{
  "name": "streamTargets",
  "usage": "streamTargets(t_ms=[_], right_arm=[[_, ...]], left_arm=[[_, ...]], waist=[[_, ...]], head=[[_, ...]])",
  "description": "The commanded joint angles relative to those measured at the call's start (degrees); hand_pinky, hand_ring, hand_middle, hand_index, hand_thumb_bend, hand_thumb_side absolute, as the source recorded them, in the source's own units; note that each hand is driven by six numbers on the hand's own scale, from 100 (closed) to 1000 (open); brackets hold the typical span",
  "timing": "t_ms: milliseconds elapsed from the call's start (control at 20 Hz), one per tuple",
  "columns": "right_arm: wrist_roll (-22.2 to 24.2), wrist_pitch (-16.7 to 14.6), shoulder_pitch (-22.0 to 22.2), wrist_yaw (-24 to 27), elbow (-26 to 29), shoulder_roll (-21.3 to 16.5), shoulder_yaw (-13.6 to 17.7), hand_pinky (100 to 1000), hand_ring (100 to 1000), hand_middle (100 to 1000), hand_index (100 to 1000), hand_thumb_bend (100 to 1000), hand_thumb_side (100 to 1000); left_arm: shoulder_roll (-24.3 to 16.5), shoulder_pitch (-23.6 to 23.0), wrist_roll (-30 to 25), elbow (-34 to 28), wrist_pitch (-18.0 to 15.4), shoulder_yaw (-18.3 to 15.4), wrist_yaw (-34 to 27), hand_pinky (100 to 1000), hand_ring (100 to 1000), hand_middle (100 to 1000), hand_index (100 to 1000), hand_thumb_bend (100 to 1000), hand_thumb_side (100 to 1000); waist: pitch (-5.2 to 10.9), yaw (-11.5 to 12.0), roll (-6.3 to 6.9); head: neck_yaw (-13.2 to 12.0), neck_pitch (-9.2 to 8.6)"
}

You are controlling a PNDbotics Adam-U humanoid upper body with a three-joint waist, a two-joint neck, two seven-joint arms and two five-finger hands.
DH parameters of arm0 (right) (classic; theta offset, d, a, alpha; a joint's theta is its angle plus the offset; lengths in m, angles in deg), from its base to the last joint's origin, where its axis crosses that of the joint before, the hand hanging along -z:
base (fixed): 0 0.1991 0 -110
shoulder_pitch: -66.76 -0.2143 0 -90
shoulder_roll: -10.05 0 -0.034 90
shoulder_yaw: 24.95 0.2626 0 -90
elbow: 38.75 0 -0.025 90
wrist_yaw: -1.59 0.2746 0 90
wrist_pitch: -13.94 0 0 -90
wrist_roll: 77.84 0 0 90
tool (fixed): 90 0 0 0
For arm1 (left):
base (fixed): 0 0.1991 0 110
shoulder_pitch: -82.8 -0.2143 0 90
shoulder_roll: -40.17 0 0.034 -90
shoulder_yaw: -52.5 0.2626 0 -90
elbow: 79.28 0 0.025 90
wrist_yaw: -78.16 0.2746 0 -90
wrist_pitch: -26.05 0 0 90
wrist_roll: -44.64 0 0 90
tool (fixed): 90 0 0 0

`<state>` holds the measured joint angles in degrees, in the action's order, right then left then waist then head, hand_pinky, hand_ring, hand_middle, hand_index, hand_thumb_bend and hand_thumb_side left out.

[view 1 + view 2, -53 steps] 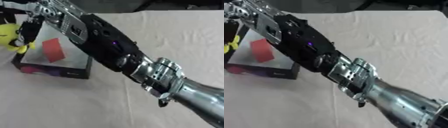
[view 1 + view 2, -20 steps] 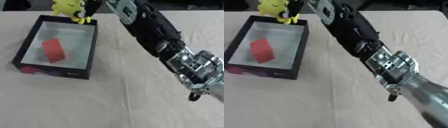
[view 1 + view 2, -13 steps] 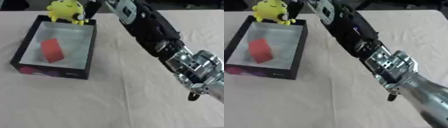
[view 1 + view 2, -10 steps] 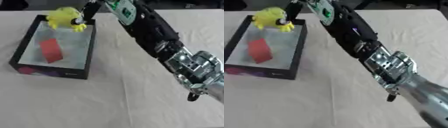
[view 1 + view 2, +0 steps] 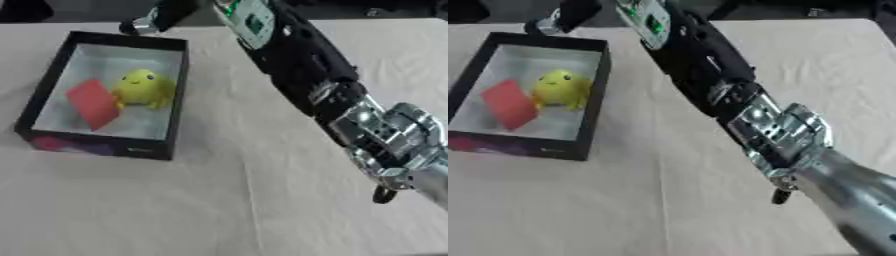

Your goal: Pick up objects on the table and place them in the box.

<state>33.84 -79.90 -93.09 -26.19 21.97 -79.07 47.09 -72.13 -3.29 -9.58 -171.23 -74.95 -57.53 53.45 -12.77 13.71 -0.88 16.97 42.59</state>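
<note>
A black box (image 5: pixel 178 95) with a pale floor stands at the table's left. Inside it a yellow round toy (image 5: pixel 143 87) with a small face lies beside a red block (image 5: pixel 92 103), the two touching. My right arm (image 5: pixel 302 70) stretches from the lower right across the table to the top edge. My right hand (image 5: pixel 160 15) hovers just past the box's far right corner, fingers extended, holding nothing; most of the hand is cut off by the view's top. The left hand does not show.
A cream cloth (image 5: pixel 175 200) covers the table, lying bare in front of the box and to its right under my arm. The table's far edge and a dark background run along the top.
The yellow toy, held over the box's far edge half a second ago, has left my right hand and now lies inside the box next to the red block.
</note>
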Motion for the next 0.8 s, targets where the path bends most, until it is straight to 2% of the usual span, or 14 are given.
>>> streamTargets(t_ms=[50,300,350,500,600,650,800], right_arm=[[-1.87,3.64,-1.60,6.97,6.83,-4.86,0.81,959,906,835,896,441,456],[-5.69,10.70,2.77,20.60,20.05,-15.12,2.60,959,889,815,877,251,427],[-6.48,12.04,4.15,23.21,22.28,-17.23,3.12,965,888,812,884,156,388],[-9.37,14.58,10.16,32.65,28.64,-23.88,5.70,979,897,817,900,107,389],[-12.21,15.14,14.75,38.89,32.38,-27.69,7.82,983,895,812,891,135,335],[-13.94,15.37,16.94,41.31,33.98,-29.31,8.72,980,889,804,882,219,297],[-18.92,15.41,23.10,45.71,37.81,-32.34,10.95,978,866,778,857,289,271]], left_arm=[[-1.87,-0.21,0.24,-1.10,-0.16,-1.21,0.50,812,720,769,841,521,675],[-1.80,-1.40,0.77,-1.46,-0.27,-1.78,0.97,812,718,770,841,521,675],[-1.78,-1.55,0.88,-1.56,-0.28,-1.87,1.06,812,718,770,841,520,675],[-1.74,-1.87,1.15,-2.25,-0.38,-2.04,1.49,811,716,771,841,519,676],[-1.65,-1.88,1.19,-2.81,-0.31,-1.95,1.88,810,716,771,841,519,676],[-1.60,-1.85,1.17,-3.09,-0.21,-1.86,2.12,810,715,771,841,519,676],[-1.35,-1.41,0.96,-3.94,0.14,-1.40,2.53,810,713,771,841,522,675]], waist=[[1.27,-0.40,0.37],[1.89,-2.05,0.13],[1.98,-2.39,0.06],[2.06,-3.53,-0.16],[1.97,-4.20,-0.24],[1.91,-4.49,-0.26],[1.72,-5.33,-0.26]], head=[[-1.84,0.17],[-4.90,0.50],[-5.41,0.47],[-6.74,0.44],[-7.49,0.66],[-7.83,0.73],[-9.11,0.98]])
